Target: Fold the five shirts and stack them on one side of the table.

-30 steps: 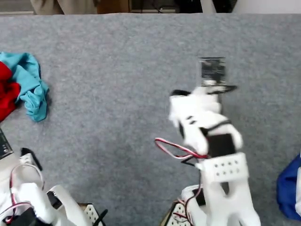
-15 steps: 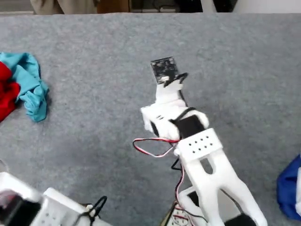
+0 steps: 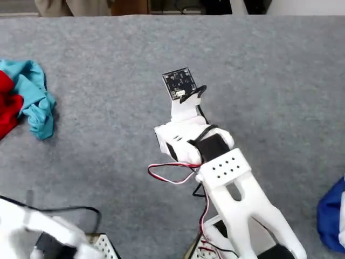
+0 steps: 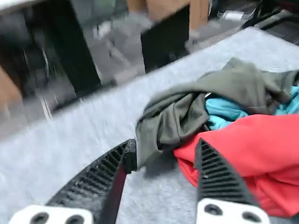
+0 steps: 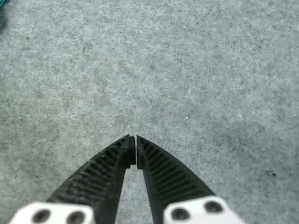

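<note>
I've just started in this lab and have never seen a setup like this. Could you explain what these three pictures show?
These are two white plastic robot arms at a table covered in grey felt, set to fold shirts. The wide picture comes from a fixed camera looking down; the right arm stands over the table's middle. The other two come from cameras on the wrists, so each shows its own black ridged hand. The left hand is open, facing a crumpled pile: an olive-green shirt, a teal shirt and a red shirt. The right hand is shut, above bare felt. From above, a blue shirt lies at the table's right edge. Neither hand holds anything.
</note>
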{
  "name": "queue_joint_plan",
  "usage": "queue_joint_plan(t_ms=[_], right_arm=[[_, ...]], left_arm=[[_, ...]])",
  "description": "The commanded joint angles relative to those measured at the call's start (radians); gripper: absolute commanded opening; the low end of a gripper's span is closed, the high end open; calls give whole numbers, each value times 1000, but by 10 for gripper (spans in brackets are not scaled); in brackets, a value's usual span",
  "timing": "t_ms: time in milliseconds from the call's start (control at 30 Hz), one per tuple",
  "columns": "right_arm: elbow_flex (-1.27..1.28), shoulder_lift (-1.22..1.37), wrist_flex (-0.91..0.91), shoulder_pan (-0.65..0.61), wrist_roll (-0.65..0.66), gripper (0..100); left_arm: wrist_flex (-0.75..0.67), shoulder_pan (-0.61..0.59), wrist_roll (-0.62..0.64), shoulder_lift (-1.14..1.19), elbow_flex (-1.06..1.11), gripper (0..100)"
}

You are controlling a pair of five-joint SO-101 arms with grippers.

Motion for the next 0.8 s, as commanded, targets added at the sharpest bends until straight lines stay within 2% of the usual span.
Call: queue_joint_plan(t_ms=[0, 367, 467, 567, 600, 667, 767], right_arm=[[-56, 5, -15, -12, 6, 16], [-62, 2, 12, -8, 11, 16], [-62, 1, 12, -5, 11, 16], [-61, 4, 12, -5, 11, 16], [-61, 4, 12, -5, 11, 16], [-59, 4, 12, -5, 11, 16], [-58, 4, 12, -5, 11, 16]], left_arm=[[2, 32, 32, 262, -216, 240], [6, 293, 28, 883, -529, 230], [12, 305, 28, 1036, -644, 167], [18, 298, 31, 1142, -726, 52], [48, 293, 32, 1155, -747, 13], [153, 285, 34, 1152, -792, 26], [405, 285, 34, 1101, -907, 20]])
